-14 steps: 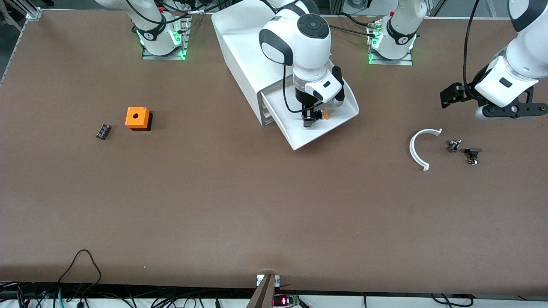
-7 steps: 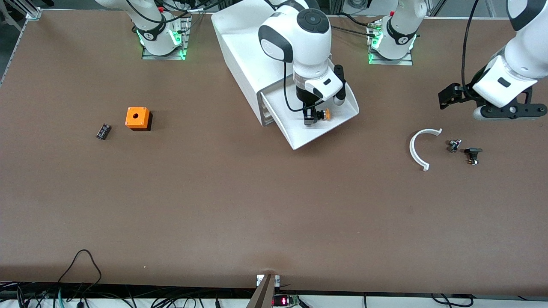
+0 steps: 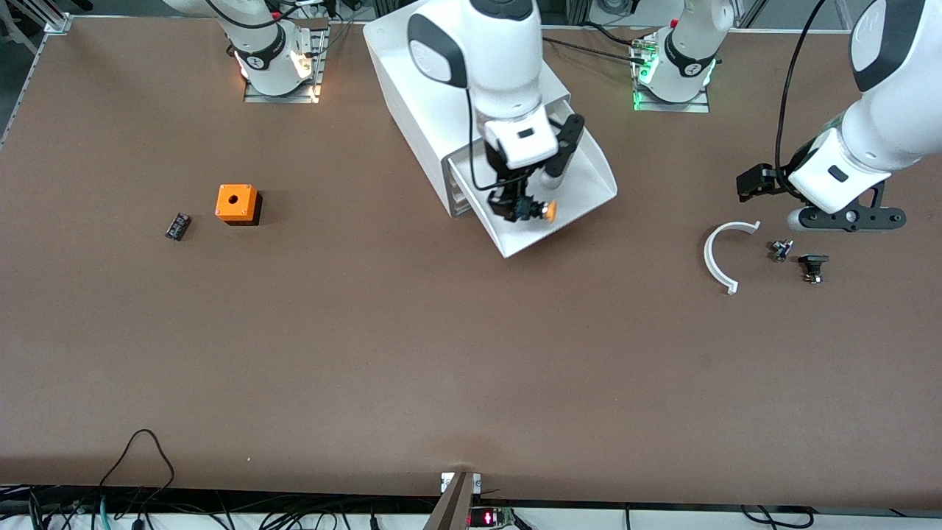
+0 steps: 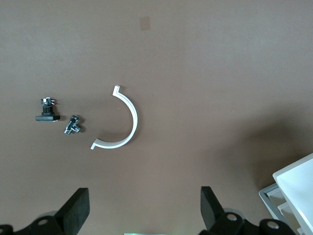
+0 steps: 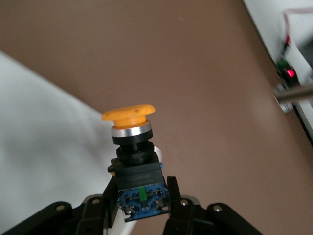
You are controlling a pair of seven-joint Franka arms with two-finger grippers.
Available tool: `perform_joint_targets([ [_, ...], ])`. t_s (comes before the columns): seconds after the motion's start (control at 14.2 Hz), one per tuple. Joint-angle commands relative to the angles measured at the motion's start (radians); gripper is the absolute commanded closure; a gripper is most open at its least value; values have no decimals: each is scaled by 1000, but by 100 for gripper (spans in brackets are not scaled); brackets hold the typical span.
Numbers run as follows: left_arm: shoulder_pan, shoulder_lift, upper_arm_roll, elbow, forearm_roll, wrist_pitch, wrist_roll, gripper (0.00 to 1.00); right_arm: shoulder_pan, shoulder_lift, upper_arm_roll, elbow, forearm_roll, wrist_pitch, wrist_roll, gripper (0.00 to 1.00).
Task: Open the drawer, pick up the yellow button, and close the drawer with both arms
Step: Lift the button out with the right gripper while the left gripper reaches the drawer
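Note:
The top drawer (image 3: 581, 193) of the white cabinet (image 3: 412, 81) stands pulled out toward the front camera. My right gripper (image 3: 515, 209) is shut on the button (image 3: 539, 211), orange cap and black body, and holds it tilted in the air above the open drawer. In the right wrist view the button (image 5: 134, 156) sits between the fingers (image 5: 172, 193), cap pointing away. My left gripper (image 3: 758, 182) is open and empty, above the table near the left arm's end. In the left wrist view its fingers (image 4: 78, 208) are wide apart over bare table.
A white curved clip (image 3: 717, 258) and two small black parts (image 3: 780, 250) (image 3: 812, 265) lie near the left arm's end. An orange cube with a hole (image 3: 236, 203) and a small black part (image 3: 177, 225) lie toward the right arm's end.
My right gripper has lifted the button up out of the drawer and tilted it. My left gripper has moved a little toward the drawer and the front camera.

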Motion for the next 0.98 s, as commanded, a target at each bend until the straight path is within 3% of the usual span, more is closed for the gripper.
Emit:
perform_joint_targets([
  [0.0, -24, 53, -4, 43, 14, -19, -75, 0, -51, -62, -80, -128, -9, 41, 151, 71],
  [0.21, -81, 87, -12, -10, -43, 103, -231, 0, -172, -137, -91, -306, -1, 41, 260, 71],
  [0.35, -90, 105, -62, -89, -46, 233, -340, 0, -246, -179, -91, -436, -1, 65, 279, 71],
  [0.77, -226, 157, -84, -302, -46, 628, -641, 0, -410, -147, -89, -610, 3, 238, 356, 71],
  [0.91, -248, 160, -111, -325, -46, 662, -690, 0, -450, -147, -86, -693, 5, 339, 354, 71],
])
